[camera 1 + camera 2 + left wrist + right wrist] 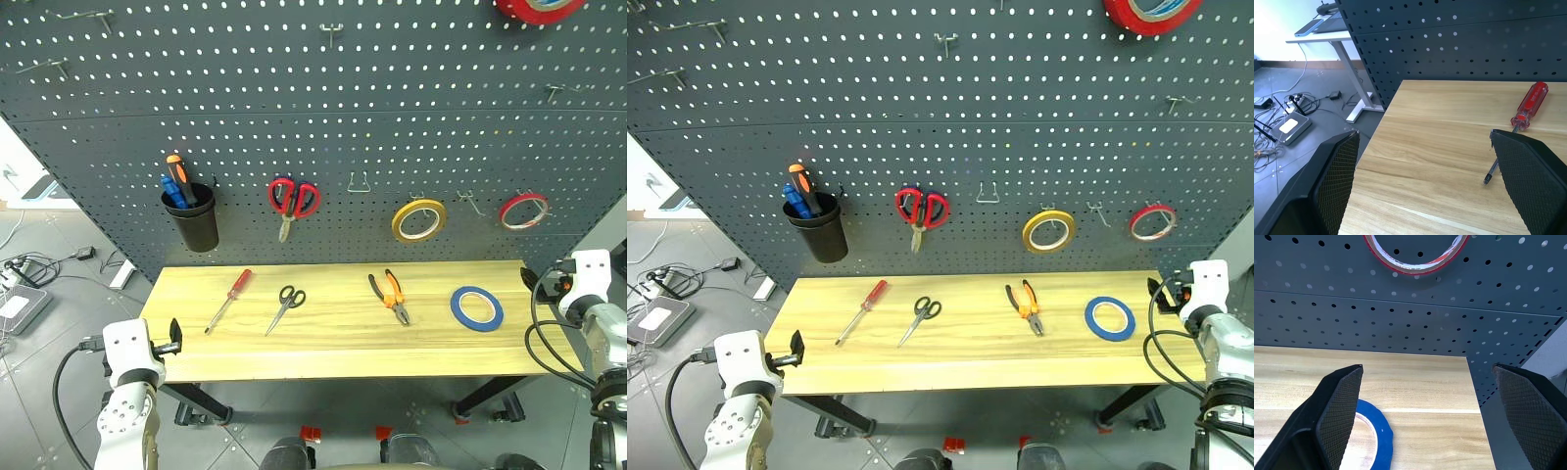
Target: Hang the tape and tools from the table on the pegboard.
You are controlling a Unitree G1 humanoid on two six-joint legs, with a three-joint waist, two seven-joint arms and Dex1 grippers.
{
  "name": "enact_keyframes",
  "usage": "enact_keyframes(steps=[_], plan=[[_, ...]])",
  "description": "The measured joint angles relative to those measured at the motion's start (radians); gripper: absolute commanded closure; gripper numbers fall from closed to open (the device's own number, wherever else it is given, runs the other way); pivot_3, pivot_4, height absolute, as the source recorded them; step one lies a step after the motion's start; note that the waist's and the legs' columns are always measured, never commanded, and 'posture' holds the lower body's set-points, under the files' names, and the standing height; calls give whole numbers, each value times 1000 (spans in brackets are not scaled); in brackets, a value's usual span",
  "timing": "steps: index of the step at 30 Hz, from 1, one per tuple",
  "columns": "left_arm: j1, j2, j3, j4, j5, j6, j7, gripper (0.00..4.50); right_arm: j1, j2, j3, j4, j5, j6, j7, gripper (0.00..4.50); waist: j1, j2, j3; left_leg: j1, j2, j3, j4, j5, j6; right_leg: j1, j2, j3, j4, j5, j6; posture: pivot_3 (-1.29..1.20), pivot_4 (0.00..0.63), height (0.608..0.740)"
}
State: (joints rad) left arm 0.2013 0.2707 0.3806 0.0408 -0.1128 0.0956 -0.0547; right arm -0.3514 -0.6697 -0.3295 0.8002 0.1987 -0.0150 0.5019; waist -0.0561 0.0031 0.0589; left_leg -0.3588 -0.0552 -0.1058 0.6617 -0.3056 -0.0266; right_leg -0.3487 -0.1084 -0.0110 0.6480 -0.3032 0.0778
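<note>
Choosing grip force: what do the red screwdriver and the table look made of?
Screwdriver: glossy, see-through red handle, likely hard plastic; thin shiny shaft, likely metal. Table: pale yellowish planks with grain lines, apparently smooth-finished wood.

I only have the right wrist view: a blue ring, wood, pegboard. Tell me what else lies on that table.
Observer: Left of the blue tape lie pliers with orange-and-black handles, flat on the table.
Operator: Go on, further left.
Observer: Next come small scissors with black handles, then a screwdriver with a red handle near the table's left end.
Operator: Report the left claw.
Observer: The left claw is open and holds nothing, at the table's left front corner, with the screwdriver's tip just ahead of it.
Operator: Find me a free hook.
Observer: An empty hook sits on the pegboard between the hanging red-handled scissors and the yellow roll.
</note>
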Motion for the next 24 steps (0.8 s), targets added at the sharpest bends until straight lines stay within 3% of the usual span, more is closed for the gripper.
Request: enact_keyframes(steps=[11, 16, 21, 24], plan=[[21, 11, 11, -2, 30, 6, 37, 12, 7, 3, 19, -34, -9, 6, 48, 0, 1, 0, 7, 0, 0, 0, 0, 0, 0, 0, 0, 0, 0, 0, 0, -103, 96, 740], [59, 47, 7, -127, 31, 19, -6, 12, 125, 22, 95, -280, 2, 84, 145, 0, 3, -6, 43, -4, 11, 0, 1, 0, 0, -3, 3, -1, 0, 2, -3, -114, 157, 740], [13, 178, -60, -296, 1, 107, -172, 12, 227, 23, 201, -547, -25, 229, 166, 0, 14, 8, 89, -4, 12, 5, 1, 0, 0, -4, 3, 0, 0, 5, -3, -137, 204, 740], [-7, 216, -132, -336, -26, 161, -270, 12, 227, 20, 229, -621, -62, 325, 134, 0, 5, 5, 114, -4, 13, 6, 1, 0, 0, -5, 4, 0, 0, 5, -3, -160, 237, 740]])
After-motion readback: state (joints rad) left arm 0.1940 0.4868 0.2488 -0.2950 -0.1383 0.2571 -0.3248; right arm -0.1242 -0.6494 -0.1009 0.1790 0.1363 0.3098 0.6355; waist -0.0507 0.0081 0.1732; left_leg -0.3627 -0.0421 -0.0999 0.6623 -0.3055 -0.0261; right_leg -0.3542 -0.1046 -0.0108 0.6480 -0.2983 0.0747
